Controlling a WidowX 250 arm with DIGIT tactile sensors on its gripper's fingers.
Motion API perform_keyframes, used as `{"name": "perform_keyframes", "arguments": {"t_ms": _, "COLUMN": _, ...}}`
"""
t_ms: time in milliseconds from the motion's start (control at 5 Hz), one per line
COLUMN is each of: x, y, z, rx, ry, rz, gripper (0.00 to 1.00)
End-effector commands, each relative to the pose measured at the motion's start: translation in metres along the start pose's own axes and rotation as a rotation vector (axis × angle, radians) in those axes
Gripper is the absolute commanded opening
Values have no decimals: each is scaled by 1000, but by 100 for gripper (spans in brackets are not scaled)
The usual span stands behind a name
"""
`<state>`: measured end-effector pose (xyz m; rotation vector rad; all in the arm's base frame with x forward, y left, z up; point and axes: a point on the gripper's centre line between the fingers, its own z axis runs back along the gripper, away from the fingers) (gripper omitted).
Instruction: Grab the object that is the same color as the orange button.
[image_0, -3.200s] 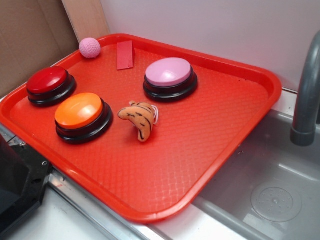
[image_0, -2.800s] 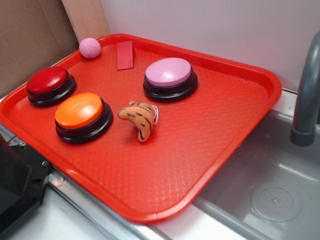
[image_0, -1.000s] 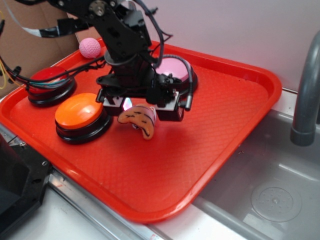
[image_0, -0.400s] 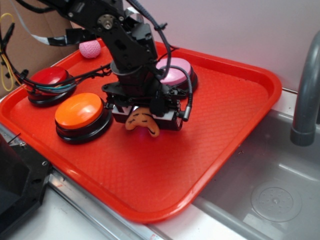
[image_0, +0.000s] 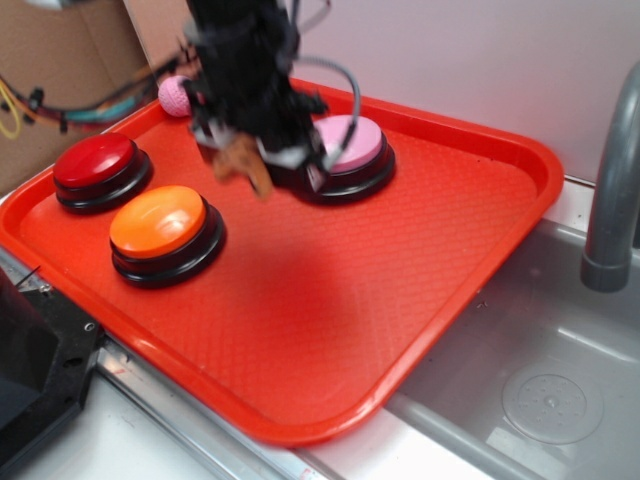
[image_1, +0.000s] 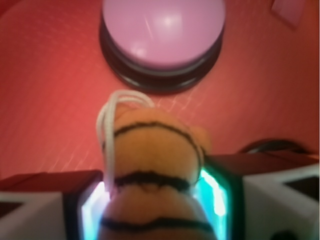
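- Nearest the camera in the exterior view, the red tray (image_0: 330, 400) is sitting at the edge of a grey sink (image_0: 540, 390), with a grey faucet pipe (image_0: 612, 190) standing at the right edge of the frame.
- The orange button (image_0: 160, 225) is resting left of center on the tray, and a red button (image_0: 95, 165) is sitting just behind it.
- The claw (image_0: 245, 160) is hanging in the air in the upper middle, pinching the plush toy (image_0: 243, 160) between its fingers, clear of the tray. It's blurry here.
- The wrist view is showing it better: the striped plush toy (image_1: 150, 180) is wedged between the two pads (image_1: 220, 185), white loop sticking up.
- The pink button (image_0: 350, 145) is sitting right behind the claw.
- A pink ball (image_0: 172, 92) is peeking out at the tray's far corner, upper left.
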<state>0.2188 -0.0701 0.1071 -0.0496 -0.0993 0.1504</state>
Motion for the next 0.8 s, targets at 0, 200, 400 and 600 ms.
{"name": "perform_keyframes", "arguments": {"t_ms": 0, "x": 11, "y": 36, "z": 95, "rx": -118, "ry": -121, "rz": 16, "gripper": 0}}
{"name": "perform_keyframes", "arguments": {"t_ms": 200, "x": 13, "y": 56, "z": 112, "rx": -138, "ry": -160, "rz": 113, "gripper": 0}}
{"name": "perform_keyframes", "arguments": {"t_ms": 400, "x": 15, "y": 70, "z": 108, "rx": -176, "ry": -167, "rz": 216, "gripper": 0}}
{"name": "perform_keyframes", "arguments": {"t_ms": 600, "x": 15, "y": 74, "z": 104, "rx": -82, "ry": -144, "rz": 257, "gripper": 0}}
